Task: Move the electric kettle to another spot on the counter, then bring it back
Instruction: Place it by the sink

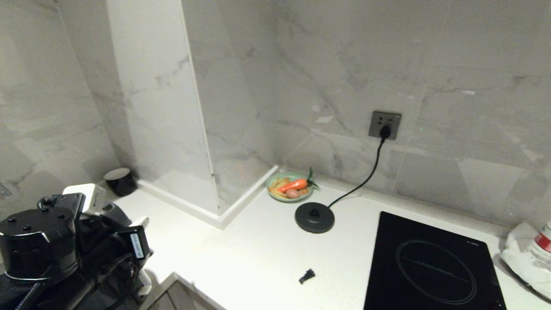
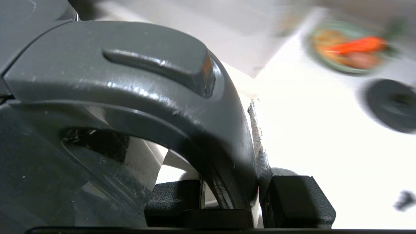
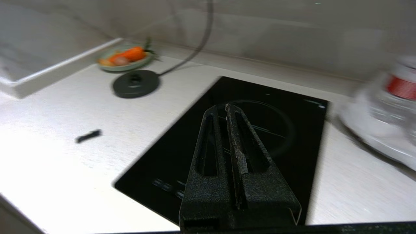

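At lower left of the head view, left gripper [image 2: 256, 195] clamped on the loop handle of the tall glossy black electric kettle [image 1: 36, 241], held at the near edge of the white speckled stone counter [image 1: 258, 254]. At centre, flat round black power base [image 1: 314, 217] left bare, beside the green dish of vegetables [image 1: 290, 187]. Over the black glass hob [image 3: 260, 110], right gripper [image 3: 226, 109] pressed shut, holding nothing.

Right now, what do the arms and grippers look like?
Left arm: glossy black round housing with screws, white block on top, black cables, white label. Left gripper fingers: black, textured. Right gripper: two tapering black textured fingers with long slots, worn inner edges.
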Robot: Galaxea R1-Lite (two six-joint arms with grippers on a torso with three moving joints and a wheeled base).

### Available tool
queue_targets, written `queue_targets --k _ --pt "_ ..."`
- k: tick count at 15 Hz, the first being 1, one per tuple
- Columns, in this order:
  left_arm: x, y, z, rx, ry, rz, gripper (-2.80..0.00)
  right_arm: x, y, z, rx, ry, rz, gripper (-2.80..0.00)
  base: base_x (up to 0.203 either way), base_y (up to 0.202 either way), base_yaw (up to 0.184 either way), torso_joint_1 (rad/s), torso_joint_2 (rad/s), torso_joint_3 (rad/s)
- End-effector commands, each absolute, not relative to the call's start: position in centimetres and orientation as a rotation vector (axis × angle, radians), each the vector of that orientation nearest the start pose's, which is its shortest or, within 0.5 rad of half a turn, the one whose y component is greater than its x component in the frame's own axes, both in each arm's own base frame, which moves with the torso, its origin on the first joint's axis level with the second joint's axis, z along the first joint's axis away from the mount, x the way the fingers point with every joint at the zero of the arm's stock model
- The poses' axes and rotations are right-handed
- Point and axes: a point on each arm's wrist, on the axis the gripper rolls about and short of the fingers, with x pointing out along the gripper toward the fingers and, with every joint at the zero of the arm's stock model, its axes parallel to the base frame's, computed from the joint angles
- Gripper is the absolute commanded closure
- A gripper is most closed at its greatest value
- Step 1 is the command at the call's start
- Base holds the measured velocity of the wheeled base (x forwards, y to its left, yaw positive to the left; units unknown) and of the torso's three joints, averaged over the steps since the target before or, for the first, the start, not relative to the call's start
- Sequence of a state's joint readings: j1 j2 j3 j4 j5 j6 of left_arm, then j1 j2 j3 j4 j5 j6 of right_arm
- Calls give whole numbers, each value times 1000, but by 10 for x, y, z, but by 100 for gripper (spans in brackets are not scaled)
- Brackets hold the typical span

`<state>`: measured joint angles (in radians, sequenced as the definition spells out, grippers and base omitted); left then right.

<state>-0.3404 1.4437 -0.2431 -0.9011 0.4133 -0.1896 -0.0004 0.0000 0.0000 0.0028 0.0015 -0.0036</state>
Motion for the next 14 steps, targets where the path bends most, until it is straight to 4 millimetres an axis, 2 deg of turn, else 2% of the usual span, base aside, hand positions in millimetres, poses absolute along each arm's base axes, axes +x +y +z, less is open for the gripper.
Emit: queue_targets --k 1,11,14 --pt "183 -55 133 -80 265 102 0 -23 0 75 -3 3 3 0 -2 -8 173 1 2 -1" --pt "183 -55 133 -81 262 105 0 -23 0 75 -3 3 2 0 -2 -8 175 2 2 1" --pt "186 -53 133 -82 263 123 0 -23 0 75 -3 3 1 0 -1 -6 106 3 -1 2"
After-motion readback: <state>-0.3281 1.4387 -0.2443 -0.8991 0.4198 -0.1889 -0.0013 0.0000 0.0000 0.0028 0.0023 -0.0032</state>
